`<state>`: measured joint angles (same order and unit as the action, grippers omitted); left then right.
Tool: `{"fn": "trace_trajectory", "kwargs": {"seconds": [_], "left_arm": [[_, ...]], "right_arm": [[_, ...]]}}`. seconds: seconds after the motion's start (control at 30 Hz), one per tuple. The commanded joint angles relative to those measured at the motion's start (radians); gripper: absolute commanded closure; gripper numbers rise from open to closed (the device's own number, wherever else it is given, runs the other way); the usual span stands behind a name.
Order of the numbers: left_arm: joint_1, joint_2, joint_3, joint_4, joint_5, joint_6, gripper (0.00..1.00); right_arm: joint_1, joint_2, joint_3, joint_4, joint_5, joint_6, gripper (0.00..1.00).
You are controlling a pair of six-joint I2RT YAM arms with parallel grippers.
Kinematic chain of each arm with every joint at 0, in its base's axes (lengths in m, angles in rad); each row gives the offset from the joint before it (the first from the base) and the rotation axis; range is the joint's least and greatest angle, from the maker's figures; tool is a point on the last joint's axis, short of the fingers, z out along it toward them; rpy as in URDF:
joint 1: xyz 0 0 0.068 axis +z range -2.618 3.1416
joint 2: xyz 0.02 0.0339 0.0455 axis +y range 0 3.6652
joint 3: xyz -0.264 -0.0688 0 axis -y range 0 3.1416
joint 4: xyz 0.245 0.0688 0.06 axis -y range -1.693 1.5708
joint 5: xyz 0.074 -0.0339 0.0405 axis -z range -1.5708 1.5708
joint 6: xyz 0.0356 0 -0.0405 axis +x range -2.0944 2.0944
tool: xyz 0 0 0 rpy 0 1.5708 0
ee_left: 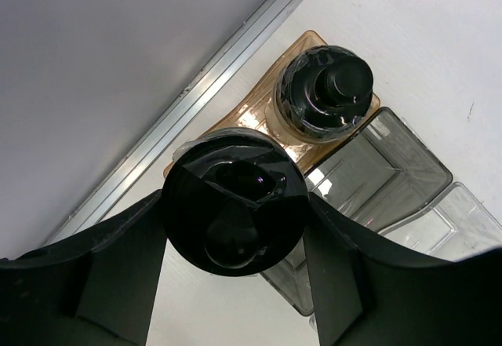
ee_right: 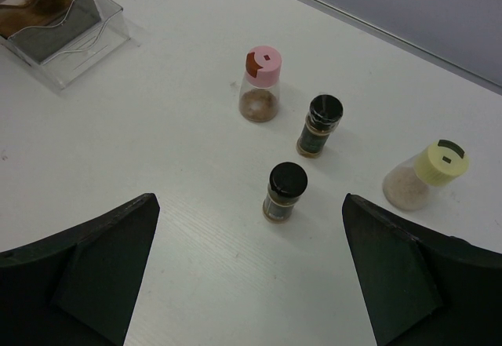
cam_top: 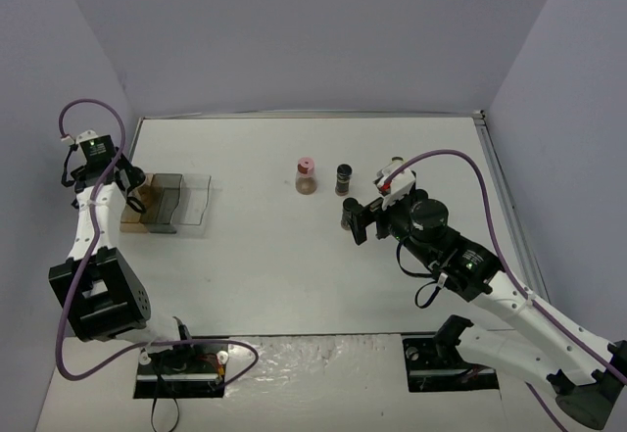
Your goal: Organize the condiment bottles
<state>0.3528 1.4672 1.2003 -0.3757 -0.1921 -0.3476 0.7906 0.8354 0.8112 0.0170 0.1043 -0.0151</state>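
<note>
My left gripper (cam_top: 132, 185) is shut on a black-capped jar (ee_left: 233, 201), held over the near end of the tray's amber compartment. A second black-capped jar (ee_left: 329, 91) stands in that compartment. My right gripper (cam_top: 359, 222) is open and empty above the table, just short of a black-capped jar (ee_right: 284, 191). Beyond it stand another black-capped jar (ee_right: 323, 125), a pink-capped jar (ee_right: 261, 85) and a pale-yellow-capped jar (ee_right: 427, 175) with white contents. In the top view the pink-capped jar (cam_top: 306, 175) and a black-capped jar (cam_top: 344, 179) stand mid-table.
The clear compartmented tray (cam_top: 181, 205) lies at the table's left, near the left wall and its metal edge strip (ee_left: 196, 103). It also shows far left in the right wrist view (ee_right: 74, 36). Purple cables loop off both arms.
</note>
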Motion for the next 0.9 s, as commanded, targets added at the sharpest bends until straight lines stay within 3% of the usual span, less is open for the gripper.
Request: {"fn": "trace_trajectory", "kwargs": {"seconds": [0.0, 0.2, 0.33, 0.57, 0.87], "left_arm": [[0.008, -0.004, 0.045, 0.124, -0.017, 0.014, 1.0], [0.008, 0.016, 0.015, 0.117, -0.015, -0.013, 1.0], [0.008, 0.032, -0.004, 0.114, -0.029, -0.026, 0.94], [0.008, 0.053, -0.018, 0.117, -0.03, -0.044, 0.54], [0.009, 0.062, -0.011, 0.077, -0.007, -0.06, 0.21]], "right_arm": [[-0.005, 0.002, 0.008, 0.056, 0.002, 0.01, 0.0], [-0.005, 0.01, 0.006, 0.056, 0.012, 0.009, 0.0], [-0.005, 0.02, 0.006, 0.058, 0.018, 0.009, 0.0], [-0.004, 0.032, 0.002, 0.062, 0.026, 0.011, 0.0], [-0.005, 0.03, 0.0, 0.062, 0.042, 0.013, 0.0]]}}
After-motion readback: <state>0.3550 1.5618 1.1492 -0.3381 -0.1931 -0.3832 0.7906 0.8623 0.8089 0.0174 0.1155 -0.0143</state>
